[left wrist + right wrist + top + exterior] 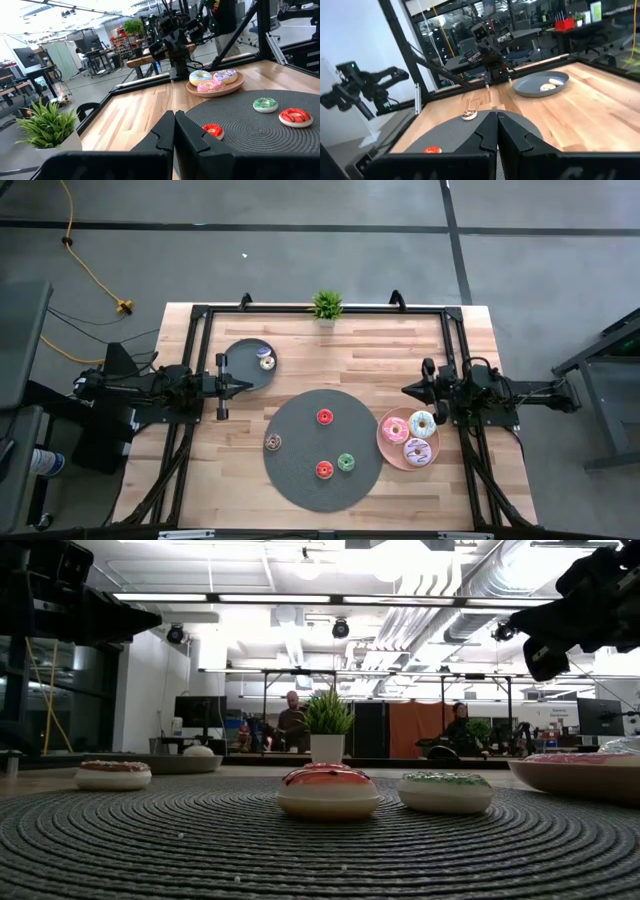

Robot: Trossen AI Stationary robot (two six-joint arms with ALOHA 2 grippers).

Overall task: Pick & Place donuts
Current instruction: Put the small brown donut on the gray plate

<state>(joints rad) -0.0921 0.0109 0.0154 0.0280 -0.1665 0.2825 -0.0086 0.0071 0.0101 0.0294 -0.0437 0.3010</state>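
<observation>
The left end effector [246,385] hangs with its fingers pressed together and nothing between them, just at the near rim of the dark grey plate [240,352]. The right end effector [406,390] is likewise closed and empty, above bare wood beside the pink plate [383,442]. Both arms sit at their own sides of the counter [330,348], away from the middle.

As a judgement, the task is barely begun or paused: which plate is the goal cannot be told. The grey plate holds 2 tiny donuts [266,360], touching each other. The pink plate carries 3 larger ones: pink-frosted [395,429], white-frosted [422,423] and lilac-frosted [416,450], packed close. On the round woven placemat [300,480] 4 tiny donuts lie well apart: a red one [324,416] toward the far side, a brown one [273,442] at the left edge, another red one [324,469] and a green one [346,462] near each other. These 4 look like what is left to move.

The counter is pale butcher-block wood inside a black metal frame, with a small potted plant [326,305] at the far edge. Around it is grey floor with dark tape lines and a yellow cable [90,275]. The low view shows an open workshop with ceiling ducts, monitors and 2 seated people [291,720] far behind.
</observation>
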